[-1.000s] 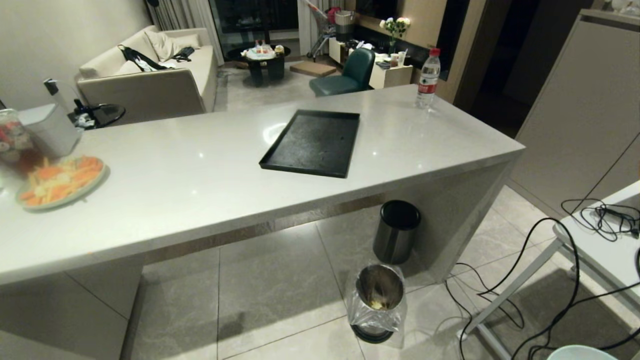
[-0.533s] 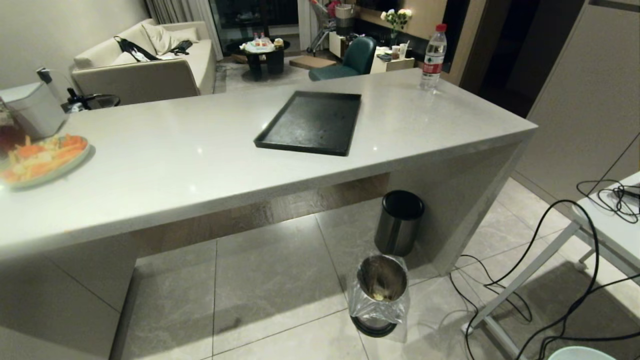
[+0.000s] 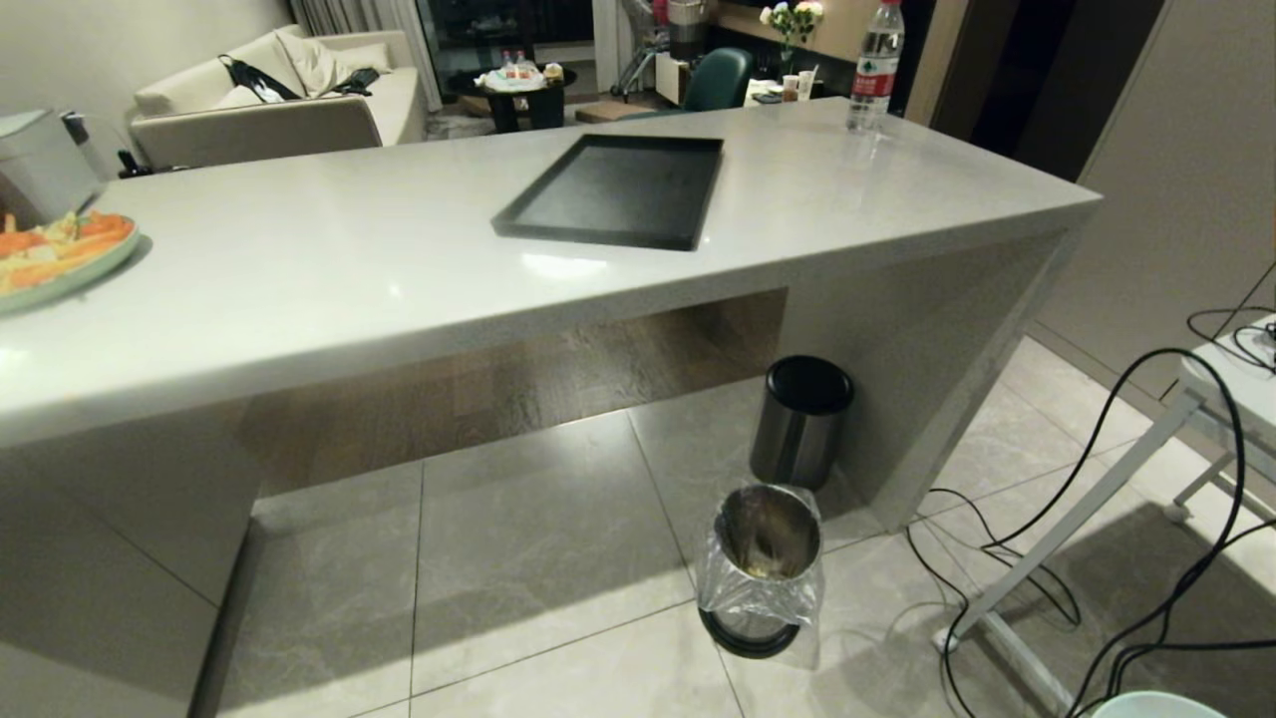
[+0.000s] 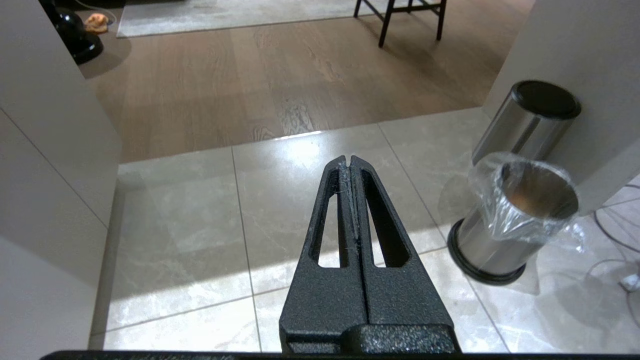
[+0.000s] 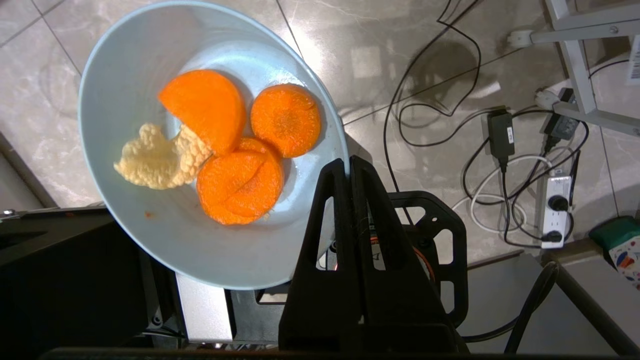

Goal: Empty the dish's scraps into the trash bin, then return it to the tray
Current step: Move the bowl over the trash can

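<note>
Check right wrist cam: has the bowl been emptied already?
No. The dish still holds the scraps, orange slices and a pale chunk, with the right gripper pinching its rim.

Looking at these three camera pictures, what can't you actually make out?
- Head view: the light-blue bowl is cut off by the bottom edge; only a sliver of rim shows.
- Head view: the green plate runs off the left edge.
- Right wrist view: the right gripper covers part of the bowl's rim.
- Head view: the lined bin's contents are too small to identify.
</note>
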{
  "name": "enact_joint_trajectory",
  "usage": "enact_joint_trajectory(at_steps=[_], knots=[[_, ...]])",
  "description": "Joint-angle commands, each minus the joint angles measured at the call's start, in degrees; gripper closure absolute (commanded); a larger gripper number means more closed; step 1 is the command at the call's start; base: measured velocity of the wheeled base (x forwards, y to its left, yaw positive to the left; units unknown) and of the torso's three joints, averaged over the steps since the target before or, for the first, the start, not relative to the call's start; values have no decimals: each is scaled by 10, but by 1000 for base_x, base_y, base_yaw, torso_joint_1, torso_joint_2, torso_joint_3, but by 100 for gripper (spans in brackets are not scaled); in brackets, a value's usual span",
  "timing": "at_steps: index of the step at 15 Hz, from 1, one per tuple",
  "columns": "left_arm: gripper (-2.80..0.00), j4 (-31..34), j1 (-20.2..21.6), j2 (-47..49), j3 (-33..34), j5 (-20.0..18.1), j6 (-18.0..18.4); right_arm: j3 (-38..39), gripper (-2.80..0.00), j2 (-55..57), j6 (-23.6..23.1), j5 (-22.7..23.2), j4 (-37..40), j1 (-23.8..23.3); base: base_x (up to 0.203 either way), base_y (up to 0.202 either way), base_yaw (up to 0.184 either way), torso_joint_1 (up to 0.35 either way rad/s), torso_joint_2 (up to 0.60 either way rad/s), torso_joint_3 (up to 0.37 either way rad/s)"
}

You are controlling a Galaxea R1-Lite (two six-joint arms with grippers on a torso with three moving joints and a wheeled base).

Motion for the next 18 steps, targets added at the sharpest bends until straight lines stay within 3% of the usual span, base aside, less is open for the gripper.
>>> enact_joint_trajectory(at_steps=[1, 10, 18], knots=[[0, 0, 0, 1, 0, 0, -1, 0, 0, 1, -1, 1, 2, 0, 0, 0, 0, -76, 466, 391], [0, 0, -1, 1, 0, 0, -1, 9, 0, 0, -13, 1, 2, -4, 0, 0, 0, -15, 438, 422], [0, 0, 0, 1, 0, 0, -1, 14, 0, 0, -12, 1, -1, -8, 0, 0, 0, 3, 29, 29]])
